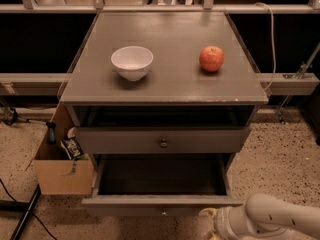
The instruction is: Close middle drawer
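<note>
Down at the left, an open cardboard box holds a dark-handled tool and a crumpled packet (anything else in it is unclear). On the cabinet's flat grey top sit 1 round white bowl and 1 red apple. The middle drawer, shallow grey wood with a small dark knob, is pulled well out, showing a dark interior. The gripper is by its front right corner; it is partly open.
</note>
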Tool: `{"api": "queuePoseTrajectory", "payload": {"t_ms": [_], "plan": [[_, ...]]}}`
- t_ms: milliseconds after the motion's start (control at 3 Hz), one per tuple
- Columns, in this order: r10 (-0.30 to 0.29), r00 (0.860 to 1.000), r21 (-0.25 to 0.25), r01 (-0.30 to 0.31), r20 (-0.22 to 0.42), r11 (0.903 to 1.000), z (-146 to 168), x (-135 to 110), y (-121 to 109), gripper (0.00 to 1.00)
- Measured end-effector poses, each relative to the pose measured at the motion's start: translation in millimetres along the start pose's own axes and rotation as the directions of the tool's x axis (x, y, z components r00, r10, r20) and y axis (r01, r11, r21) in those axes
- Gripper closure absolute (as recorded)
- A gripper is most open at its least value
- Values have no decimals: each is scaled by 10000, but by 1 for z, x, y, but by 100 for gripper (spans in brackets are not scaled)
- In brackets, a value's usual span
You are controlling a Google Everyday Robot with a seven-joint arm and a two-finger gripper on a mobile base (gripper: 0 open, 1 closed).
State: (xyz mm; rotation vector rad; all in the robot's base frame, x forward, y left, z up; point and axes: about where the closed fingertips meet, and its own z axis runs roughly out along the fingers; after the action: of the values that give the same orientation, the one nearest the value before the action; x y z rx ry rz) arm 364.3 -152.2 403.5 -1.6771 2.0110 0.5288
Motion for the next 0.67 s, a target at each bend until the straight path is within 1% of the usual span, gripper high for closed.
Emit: {"api": "queuePoseTrajectory", "payload": {"t_ms": [333,667], "plan": [[145,9999,506,-143,-39,9986,1,0,-72,59],[183,9998,552,-179,-54,9983,2,0,-79,89]]}}
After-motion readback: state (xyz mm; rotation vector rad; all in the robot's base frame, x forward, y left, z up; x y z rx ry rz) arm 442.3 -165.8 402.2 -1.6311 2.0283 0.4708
